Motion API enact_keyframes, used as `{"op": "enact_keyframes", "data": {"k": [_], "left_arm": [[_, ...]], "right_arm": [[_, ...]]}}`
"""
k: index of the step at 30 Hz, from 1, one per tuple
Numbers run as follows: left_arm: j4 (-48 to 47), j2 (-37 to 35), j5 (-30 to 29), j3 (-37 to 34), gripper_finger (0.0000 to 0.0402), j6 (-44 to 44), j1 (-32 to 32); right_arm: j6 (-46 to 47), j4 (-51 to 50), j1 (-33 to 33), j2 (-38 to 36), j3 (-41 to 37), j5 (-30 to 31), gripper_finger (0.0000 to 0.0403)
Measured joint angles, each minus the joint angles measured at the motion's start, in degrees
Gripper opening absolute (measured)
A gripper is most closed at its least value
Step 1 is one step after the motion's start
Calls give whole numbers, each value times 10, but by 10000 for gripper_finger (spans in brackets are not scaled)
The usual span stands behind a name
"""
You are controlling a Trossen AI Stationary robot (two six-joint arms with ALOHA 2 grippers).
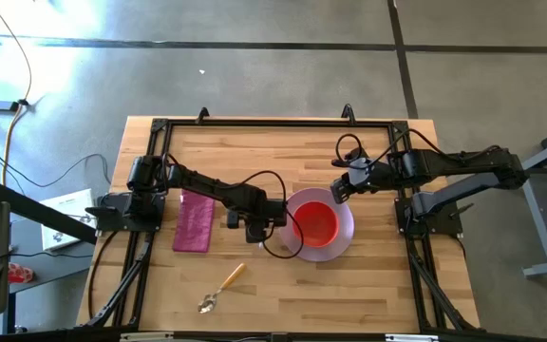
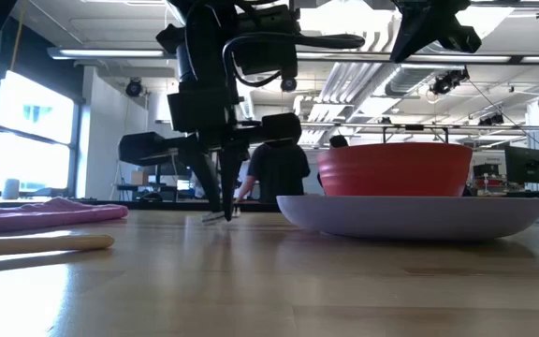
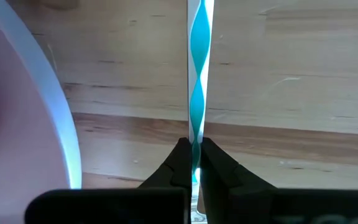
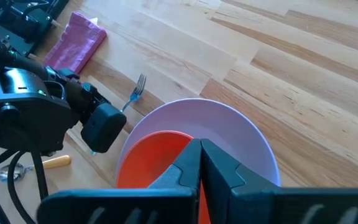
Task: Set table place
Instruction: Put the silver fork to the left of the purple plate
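The small silver fork (image 4: 135, 90) lies just left of the pale lilac plate (image 1: 346, 233), its tines pointing away from the left gripper. The red bowl (image 1: 316, 223) stands in the plate. My left gripper (image 3: 193, 146) points down at the table beside the plate's left rim and is shut on the fork. My right gripper (image 4: 199, 146) is shut and hangs above the plate's far right rim, touching nothing. The magenta napkin (image 1: 195, 221) lies flat farther left. The wooden-handled spoon (image 1: 218, 290) rests near the near edge. My left gripper pinches the fork's handle (image 3: 196, 124) between its two fingers (image 3: 219, 163), which come from above, pointing down, and stand across the handle. The fork runs out flat from the fingertips, at table level in the low view (image 2: 215, 217).
The plate's rim (image 3: 61, 124) is close beside the left fingers. Bare wood lies on the far half of the table (image 1: 254, 152) and at the near right. The black frame (image 1: 164, 128) edges the top. People stand in the room behind the table.
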Motion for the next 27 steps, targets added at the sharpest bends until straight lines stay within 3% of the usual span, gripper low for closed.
{"op": "enact_keyframes", "data": {"k": [27], "left_arm": [[7, 11, 13, 1, 36, -17, 0]], "right_arm": [[-6, 8, 0, 0, 0, -18, 0]]}}
